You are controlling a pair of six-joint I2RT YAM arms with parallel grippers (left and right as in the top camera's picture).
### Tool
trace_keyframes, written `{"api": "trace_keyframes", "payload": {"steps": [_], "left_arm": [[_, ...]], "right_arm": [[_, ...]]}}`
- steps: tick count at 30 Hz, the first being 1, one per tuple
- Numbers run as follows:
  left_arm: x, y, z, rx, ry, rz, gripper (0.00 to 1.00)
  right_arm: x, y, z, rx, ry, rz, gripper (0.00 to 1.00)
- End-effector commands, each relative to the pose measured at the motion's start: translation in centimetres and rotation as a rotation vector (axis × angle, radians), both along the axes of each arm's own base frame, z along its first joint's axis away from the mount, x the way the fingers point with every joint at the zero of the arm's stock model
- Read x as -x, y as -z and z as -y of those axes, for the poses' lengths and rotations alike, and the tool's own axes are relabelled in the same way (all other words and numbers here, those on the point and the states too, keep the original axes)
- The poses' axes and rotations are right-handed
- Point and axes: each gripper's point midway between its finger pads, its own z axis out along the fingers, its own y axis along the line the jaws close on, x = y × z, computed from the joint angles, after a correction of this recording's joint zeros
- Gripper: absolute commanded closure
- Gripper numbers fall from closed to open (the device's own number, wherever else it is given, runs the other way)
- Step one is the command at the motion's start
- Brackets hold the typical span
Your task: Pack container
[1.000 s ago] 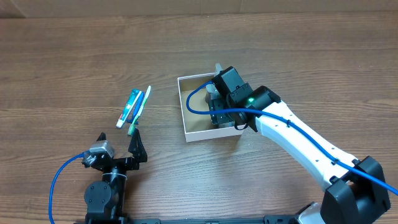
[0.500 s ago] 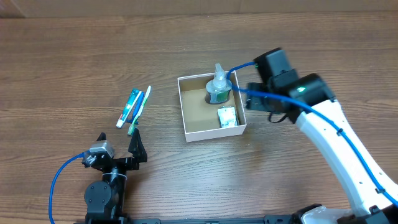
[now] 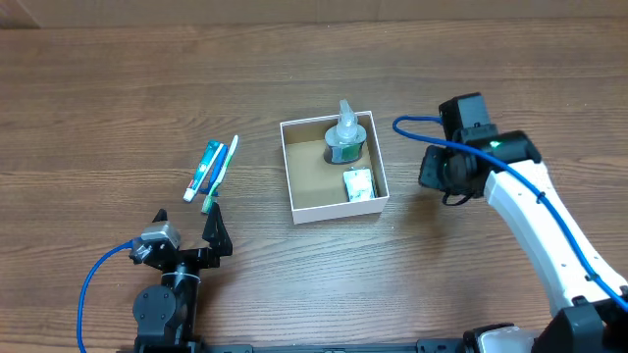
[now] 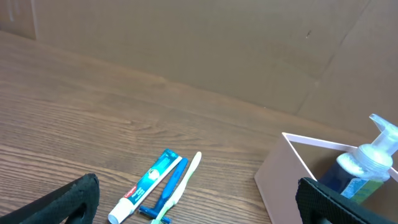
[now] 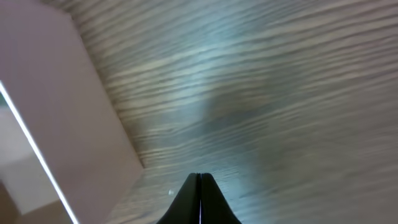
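The container [image 3: 337, 212], a white-walled square box with a brown inside, sits mid-table. In it stand a clear pump bottle [image 3: 344, 137] with blue-green liquid and a small green-white packet [image 3: 359, 184]. My right gripper [image 3: 434, 169] hovers just right of the box, shut and empty; the right wrist view shows its tips [image 5: 199, 180] pressed together over bare wood beside the container wall [image 5: 56, 93]. My left gripper [image 3: 185, 225] rests wide open near the front edge. Ahead of it lie a toothpaste tube [image 4: 149, 185], a blue razor [image 4: 166, 190] and a green toothbrush [image 4: 183, 183].
The toothpaste tube [image 3: 202, 169] and toothbrush [image 3: 221, 175] lie together left of the container. In the left wrist view the container wall [image 4: 280, 180] and the pump bottle [image 4: 367, 162] show at right. A cardboard panel backs the wooden table.
My right gripper has swung right from over the container, leaving the packet inside beside the bottle, and its jaws have shut. The left arm has not moved.
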Motion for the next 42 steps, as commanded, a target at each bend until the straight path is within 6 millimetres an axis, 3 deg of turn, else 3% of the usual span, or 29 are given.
{"api": "trace_keyframes", "payload": {"steps": [1, 6, 12, 21, 29, 33, 38, 42], "left_arm": [[0.0, 0.0, -0.2, 0.014, -0.01, 0.006, 0.0], [0.0, 0.0, -0.2, 0.014, -0.01, 0.006, 0.0], [0.0, 0.0, -0.2, 0.014, -0.01, 0.006, 0.0], [0.0, 0.0, -0.2, 0.014, -0.01, 0.006, 0.0], [0.0, 0.0, -0.2, 0.014, -0.01, 0.006, 0.0], [0.0, 0.0, -0.2, 0.014, -0.01, 0.006, 0.0], [0.0, 0.0, -0.2, 0.014, -0.01, 0.006, 0.0], [0.0, 0.0, -0.2, 0.014, -0.01, 0.006, 0.0]], "right_arm": [[0.7, 1.3, -2.5, -0.145, -0.04, -0.016, 0.96], [1.2, 3.1, -3.0, -0.18, -0.05, -0.022, 0.96], [1.6, 3.6, -3.5, -0.185, -0.066, -0.028, 0.96], [1.8, 3.1, -7.8, -0.199, -0.203, 0.019, 0.96], [2.9, 3.1, -9.7, -0.216, -0.267, 0.007, 0.96], [2.5, 3.2, -8.8, -0.166, -0.247, 0.019, 0.96], [1.4, 3.6, -4.9, 0.0, -0.162, 0.047, 0.94], [0.6, 3.7, -2.0, 0.015, -0.072, 0.042, 0.92]]}}
